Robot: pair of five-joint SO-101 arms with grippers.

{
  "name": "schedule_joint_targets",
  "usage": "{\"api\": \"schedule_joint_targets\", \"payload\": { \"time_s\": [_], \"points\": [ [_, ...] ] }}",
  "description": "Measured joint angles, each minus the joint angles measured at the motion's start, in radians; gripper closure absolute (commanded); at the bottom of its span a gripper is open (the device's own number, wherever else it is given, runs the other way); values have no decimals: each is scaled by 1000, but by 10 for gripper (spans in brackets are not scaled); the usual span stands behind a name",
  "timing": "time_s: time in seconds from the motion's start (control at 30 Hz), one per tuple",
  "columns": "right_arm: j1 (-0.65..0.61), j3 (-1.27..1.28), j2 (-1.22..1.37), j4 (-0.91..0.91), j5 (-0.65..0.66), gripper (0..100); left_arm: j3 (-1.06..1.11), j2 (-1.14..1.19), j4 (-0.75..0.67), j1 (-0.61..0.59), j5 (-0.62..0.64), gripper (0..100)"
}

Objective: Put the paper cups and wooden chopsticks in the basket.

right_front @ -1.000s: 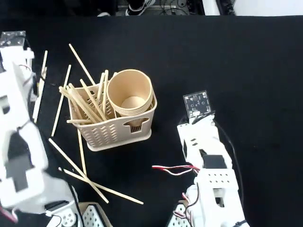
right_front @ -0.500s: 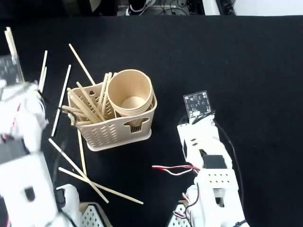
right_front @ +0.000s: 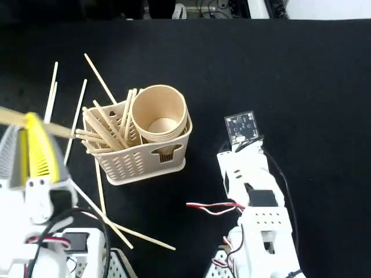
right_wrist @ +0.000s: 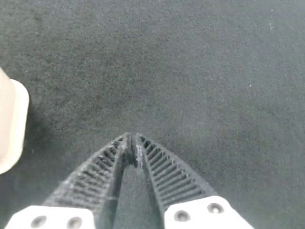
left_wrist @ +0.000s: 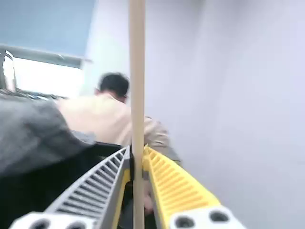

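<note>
A cream slotted basket [right_front: 145, 156] stands left of the table's middle. It holds stacked paper cups [right_front: 159, 113] and several wooden chopsticks [right_front: 104, 127]. More loose chopsticks [right_front: 124, 229] lie on the black cloth in front of and to the left of the basket. My left gripper [right_front: 20, 123], with one yellow and one grey finger, is raised high at the left, shut on a single chopstick [right_front: 58, 128] whose far end points at the basket. In the left wrist view the held chopstick [left_wrist: 137, 86] stands between the fingers of the left gripper [left_wrist: 136, 151]. My right gripper [right_wrist: 129, 143] is shut and holds nothing, low over bare cloth.
The right arm [right_front: 255, 197] lies folded right of the basket with red and white wires [right_front: 211, 207] beside it. Thin chopsticks [right_front: 98, 78] also lie behind the basket. A cream corner [right_wrist: 9, 126] of the basket shows in the right wrist view. Black cloth extends to the right.
The left arm has lifted from the far left of the table with a chopstick in its gripper and swung it up and toward the basket. The right arm has not moved.
</note>
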Motion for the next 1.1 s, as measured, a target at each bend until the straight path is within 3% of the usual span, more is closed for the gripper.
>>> {"api": "schedule_joint_targets", "payload": {
  "time_s": [0.2,0.37,0.63,0.8,0.97,1.1],
  "points": [
    [0,0,0,0,0,986,121,37,-71,157,3,971],
    [0,0,0,0,0,986,311,49,-178,167,3,971],
    [0,0,0,0,0,986,427,63,-192,167,3,958],
    [0,0,0,0,0,986,433,64,-147,167,15,824],
    [0,0,0,0,0,986,385,61,-41,163,72,820],
    [0,0,0,0,0,986,230,69,115,29,87,819]
  ]
}}
